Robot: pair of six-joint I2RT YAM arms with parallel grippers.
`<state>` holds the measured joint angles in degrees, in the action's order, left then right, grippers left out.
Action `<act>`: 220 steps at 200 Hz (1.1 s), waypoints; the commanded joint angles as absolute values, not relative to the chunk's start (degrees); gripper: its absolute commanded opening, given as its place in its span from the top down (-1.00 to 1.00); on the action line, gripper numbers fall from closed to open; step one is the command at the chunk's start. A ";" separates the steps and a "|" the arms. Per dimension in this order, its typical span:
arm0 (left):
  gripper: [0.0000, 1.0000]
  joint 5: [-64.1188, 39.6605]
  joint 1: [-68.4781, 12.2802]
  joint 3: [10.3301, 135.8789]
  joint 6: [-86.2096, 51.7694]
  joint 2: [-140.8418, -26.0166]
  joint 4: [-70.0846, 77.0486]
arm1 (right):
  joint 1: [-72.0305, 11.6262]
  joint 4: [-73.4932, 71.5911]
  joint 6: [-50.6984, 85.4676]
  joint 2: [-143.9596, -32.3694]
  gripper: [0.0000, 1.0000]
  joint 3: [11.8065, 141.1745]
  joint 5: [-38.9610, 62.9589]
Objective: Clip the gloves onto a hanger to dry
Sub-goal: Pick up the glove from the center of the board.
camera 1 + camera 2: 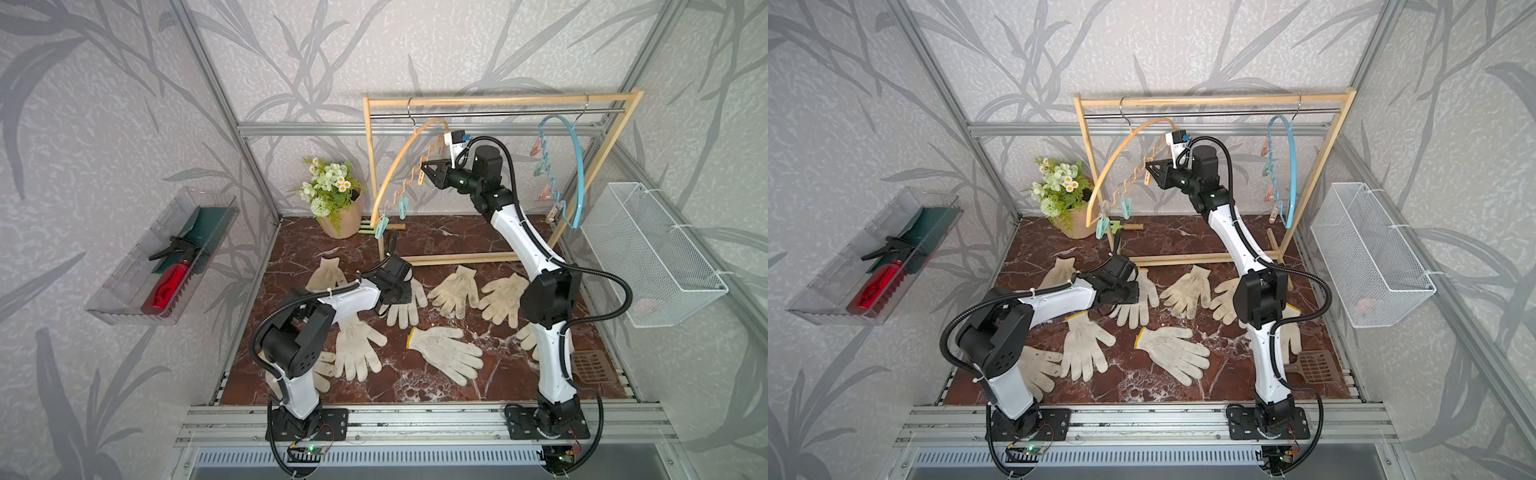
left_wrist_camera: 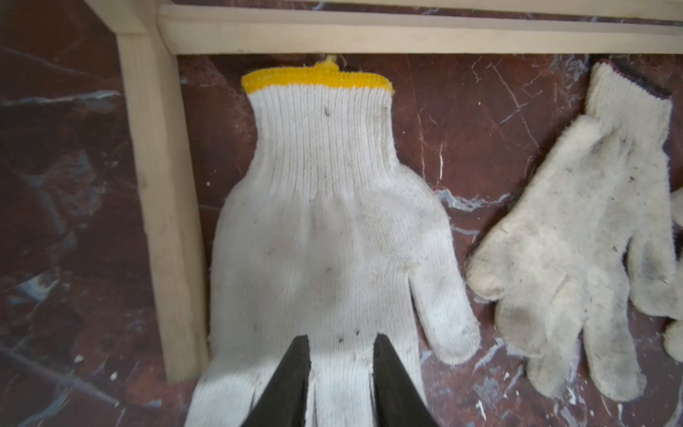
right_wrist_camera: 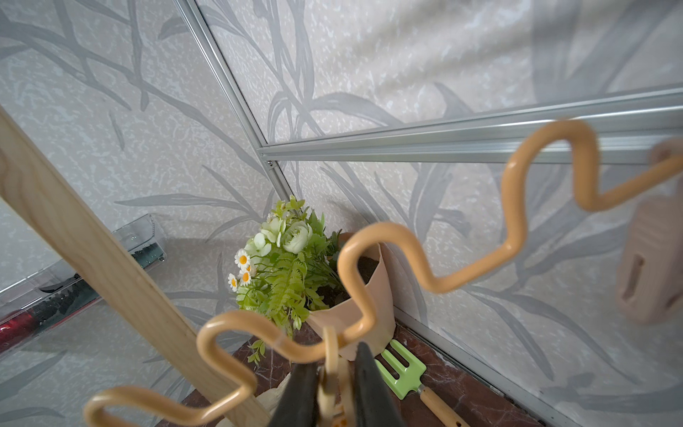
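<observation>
Everything here sits around the pale wooden clothes rack (image 1: 498, 101). Up under its top rail, the right gripper (image 3: 334, 364) is pinched tight on a small peach plastic clothes peg (image 3: 330, 351). The peg hangs from the wavy lower bar of the orange plastic hanger (image 3: 439, 284).

In front of the rack's base, the off-white knitted work gloves (image 1: 446, 351) lie flat and scattered over the red marble floor (image 1: 415, 386). The left gripper (image 2: 340, 338) is low over one of them, a yellow-cuffed glove (image 2: 329, 229) whose cuff almost reaches the rack's bottom bar. Its black fingers (image 2: 295, 369) stand a narrow way apart, with their tips at the roots of the glove's fingers. I cannot tell whether they pinch any cloth.
</observation>
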<state>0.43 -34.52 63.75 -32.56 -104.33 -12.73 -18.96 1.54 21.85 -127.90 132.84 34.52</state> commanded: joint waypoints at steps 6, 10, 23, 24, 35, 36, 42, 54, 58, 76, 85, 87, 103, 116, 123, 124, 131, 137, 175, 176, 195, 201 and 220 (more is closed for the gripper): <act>0.39 5.43 -34.89 68.28 -32.08 -107.69 -14.47 | -18.46 0.90 22.27 -125.14 0.62 131.98 34.19; 0.39 5.84 -34.89 68.68 -31.86 -108.09 -14.89 | -18.46 0.81 22.36 -125.16 0.62 132.01 34.23; 0.39 7.06 -34.81 69.87 -31.37 -109.58 -16.08 | -18.46 0.32 22.88 -125.24 0.63 131.76 34.44; 0.39 7.09 -34.81 69.96 -31.33 -109.68 -16.17 | -18.46 0.25 22.91 -125.24 0.63 131.75 34.45; 0.37 7.44 -34.78 70.99 -30.97 -110.98 -17.14 | -18.46 0.01 23.19 -125.35 0.62 131.75 34.63; 0.37 7.50 -34.79 71.09 -30.95 -111.08 -17.23 | -18.46 0.01 23.20 -125.34 0.62 131.75 34.63; 0.35 7.64 -34.87 71.72 -30.85 -111.69 -17.59 | -18.46 -0.05 23.31 -125.38 0.62 131.75 34.63; 0.28 7.73 -34.82 73.22 -30.58 -113.08 -18.85 | -18.46 -0.06 23.23 -125.49 0.63 131.79 34.63; 0.27 7.74 -34.85 73.99 -30.46 -113.50 -19.58 | -18.45 -0.03 23.21 -125.49 0.62 131.88 34.71; 0.24 7.08 -34.89 77.29 -30.43 -115.89 -23.92 | -18.45 0.34 23.08 -125.76 0.62 132.34 34.85; 0.20 6.73 -34.89 78.14 -30.64 -116.51 -25.30 | -18.41 0.43 23.03 -125.82 0.62 132.45 34.89; 0.19 6.58 -34.89 78.25 -30.67 -116.60 -25.53 | -18.45 0.44 23.03 -125.81 0.62 132.45 34.89; 0.13 6.10 -34.89 78.66 -31.08 -117.20 -26.91 | -18.46 0.24 23.19 -125.79 0.61 132.45 34.89; 0.10 5.89 -34.89 79.13 -31.12 -118.00 -27.97 | -18.39 0.18 23.36 -125.85 0.62 132.40 34.89; 0.10 5.84 -34.98 79.66 -31.10 -118.63 -29.10 | -18.45 0.10 23.39 -125.85 0.62 132.34 34.94; 0.10 5.87 -34.98 79.73 -31.02 -118.73 -29.23 | -18.45 0.09 23.38 -125.81 0.62 132.35 34.96; 0.12 6.05 -35.02 80.18 -31.02 -119.50 -29.90 | -18.46 0.00 23.47 -125.81 0.61 132.23 34.98; 0.14 6.28 -35.07 80.45 -31.13 -120.14 -30.52 | -18.46 0.00 23.55 -125.82 0.62 132.14 34.98; 0.79 7.14 -35.81 80.65 -31.53 -122.39 -32.11 | -18.41 -1.16 23.97 -125.34 0.62 130.42 35.09; 0.81 7.13 -35.84 80.63 -31.59 -122.37 -32.05 | -18.44 -1.20 23.98 -125.25 0.62 130.34 35.08; 1.00 7.91 -36.10 79.71 -31.81 -121.07 -30.74 | -18.46 -2.34 24.34 -124.71 0.62 128.79 35.07; 1.00 8.16 -36.23 79.19 -31.69 -120.23 -29.79 | -18.44 -2.31 24.43 -124.61 0.62 128.47 35.07; 1.00 9.33 -37.27 76.72 -30.95 -116.54 -25.13 | -18.46 -2.38 24.49 -124.34 0.62 128.06 35.07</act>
